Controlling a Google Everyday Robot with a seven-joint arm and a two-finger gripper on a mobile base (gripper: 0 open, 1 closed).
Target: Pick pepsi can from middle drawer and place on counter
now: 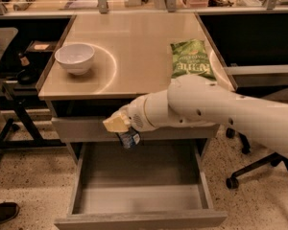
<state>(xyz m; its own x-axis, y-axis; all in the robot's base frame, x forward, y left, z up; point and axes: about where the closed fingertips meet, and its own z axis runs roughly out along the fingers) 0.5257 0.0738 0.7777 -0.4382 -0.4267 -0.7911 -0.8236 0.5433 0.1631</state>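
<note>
**Desk:** Where is your gripper, and what has it got?

**Operator:** My gripper [121,127] is in front of the closed drawer front [81,129], just below the counter's front edge and a little left of centre. Its tan fingers [114,124] are clamped on the can [129,139]. The can hangs at 5 o'clock from them, dark blue with white markings. I see it in the air, over the back of the open space and well above the floor of the drawer.

**Desk:** And the arm?

**Operator:** My arm [221,110] runs off toward 3 o'clock as a thick white tube. It crosses the cabinet's right front corner and leaves my view at the right edge.

**Desk:** What about the drawer?

**Operator:** The drawer [139,220] is pulled right out at 6 o'clock from the gripper, and its grey floor is in full sight.

**Desk:** And up top?

**Operator:** The counter [144,42] lies at 12 o'clock, glossy tan. A white bowl [75,58] stands on it at 11 o'clock, near the left edge. A green bag [192,59] lies flat at 1 o'clock, near the right edge, well apart from the bowl. Beyond the counter, a workbench [134,1] runs across at 12 o'clock. A chair base [240,174] stands on the speckled floor at 4 o'clock.
</note>
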